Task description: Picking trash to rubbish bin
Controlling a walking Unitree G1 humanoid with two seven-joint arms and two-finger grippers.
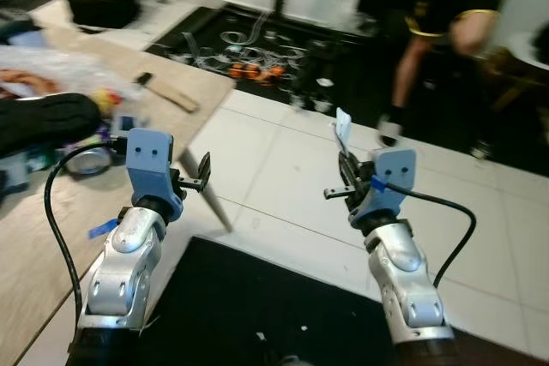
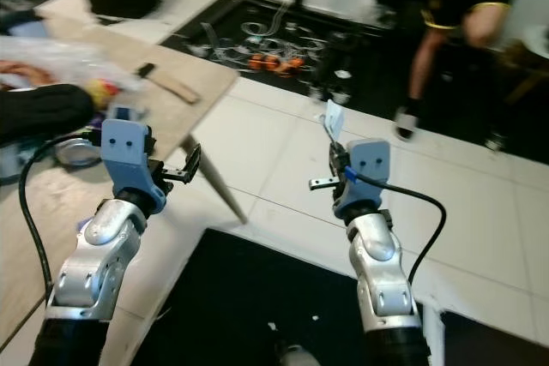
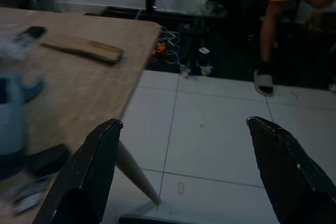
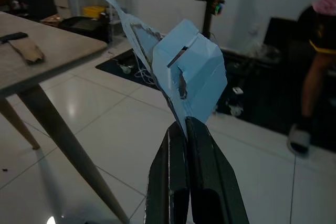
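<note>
Torn light-blue paper wrapper [image 4: 188, 72] is pinched at its lower edge between the two black fingers [image 4: 170, 182] of the right end effector [image 1: 344, 163], jaws pressed together on it; the scrap stands upright above the fingertips, held in the air over the white tiled floor [image 1: 283, 169], well apart from the counter [image 1: 51, 212]. A thin curled strip of the same paper trails up from the torn part. The left end effector [image 3: 184, 171] is empty, its fingers [image 3: 89, 177] spread wide, held just off the counter's edge near a tapered wooden leg [image 1: 210, 199]. The counter is light wood and cluttered: a drink can [image 1: 86, 160] lying on its side, a dark bag or garment [image 1: 43, 122], crumpled clear plastic [image 1: 51, 70], and a flat wooden-handled tool [image 1: 167, 92] near the far corner. Beyond the counter, a black mat [image 1: 257, 49] carries tangled white cables and small orange parts. A person's legs [image 1: 412, 57], in black shorts with yellow trim, stand at the far right, one foot in a slipper [image 3: 264, 81]. A black mat [image 1: 257, 306] lies on the floor directly below the arms.
</note>
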